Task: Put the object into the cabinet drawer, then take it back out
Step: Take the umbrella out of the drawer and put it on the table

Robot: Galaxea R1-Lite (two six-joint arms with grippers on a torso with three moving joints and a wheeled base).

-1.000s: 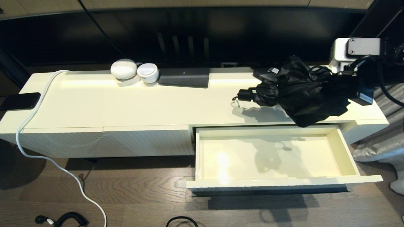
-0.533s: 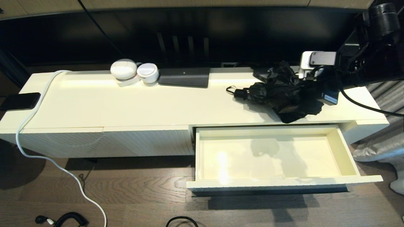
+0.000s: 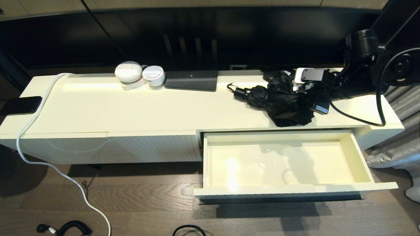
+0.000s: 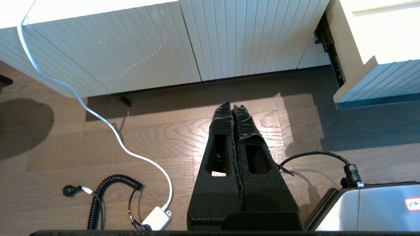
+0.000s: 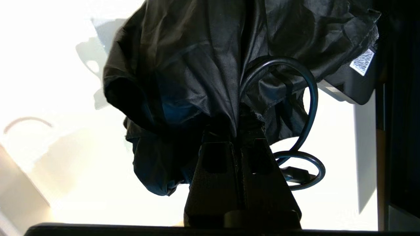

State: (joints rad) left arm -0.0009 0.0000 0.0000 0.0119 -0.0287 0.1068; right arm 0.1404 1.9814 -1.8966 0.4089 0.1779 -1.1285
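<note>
Drawer (image 3: 357, 157) is pulled out, smooth glossy cream inside, nothing in it but shadows and glare. Its ribbed front shows at the edge in the left wrist view (image 4: 380, 82).

Umbrella (image 3: 282, 101), folded, black crumpled fabric, lies on the cabinet top (image 3: 131, 108) just behind the drawer opening, handle end with its loop pointing toward the robot's left. Right gripper (image 3: 306, 95) is down on the fabric at the umbrella's right end. In the right wrist view the fingers (image 5: 213, 164) are pressed together, pinching a fold of the umbrella (image 5: 197, 65). A black cable (image 5: 308, 108) loops beside them.

The head view alone shows the whole layout: two white rounded devices (image 3: 139, 74) and a flat dark box (image 3: 192, 80) along the back of the top, a black phone (image 3: 19, 105) at the left end, and a white cord (image 3: 36, 111) running off the top to the wood floor (image 3: 131, 203).

The left wrist view alone shows the left gripper (image 4: 233, 113): parked high over the floor in front of the ribbed cabinet panels (image 4: 131, 52), fingers closed on each other, holding nothing. It also shows a coiled black cable (image 4: 101, 196) and the cord's white plug (image 4: 157, 218).
</note>
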